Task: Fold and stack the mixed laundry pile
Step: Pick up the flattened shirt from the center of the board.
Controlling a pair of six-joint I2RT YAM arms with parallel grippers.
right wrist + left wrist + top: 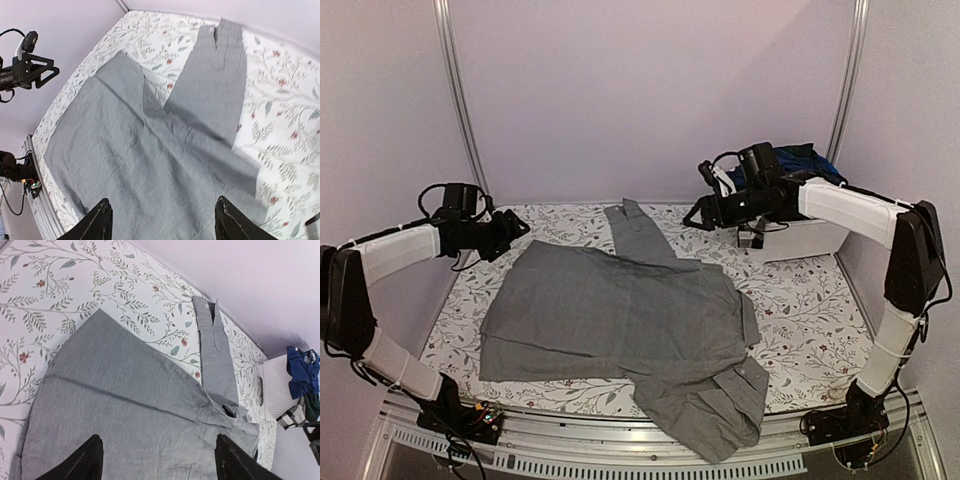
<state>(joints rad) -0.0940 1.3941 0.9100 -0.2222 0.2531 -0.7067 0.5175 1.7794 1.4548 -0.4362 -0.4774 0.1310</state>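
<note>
Two open, empty hands, left hand (pixel 516 230) and right hand (pixel 703 213), hover over the flattened grey shirt (pixel 620 310), so you seem mid-fold: next grasp its far sleeve (pixel 642 235) and fold inward.

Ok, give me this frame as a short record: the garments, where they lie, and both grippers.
grey shirt: spread on tablecloth, one sleeve stretched toward the back, near-right part over the near edge
bin: back right, holds blue garment and plaid garment
left gripper: open, empty, above table's left side
right gripper: open, empty, raised near bin
</note>
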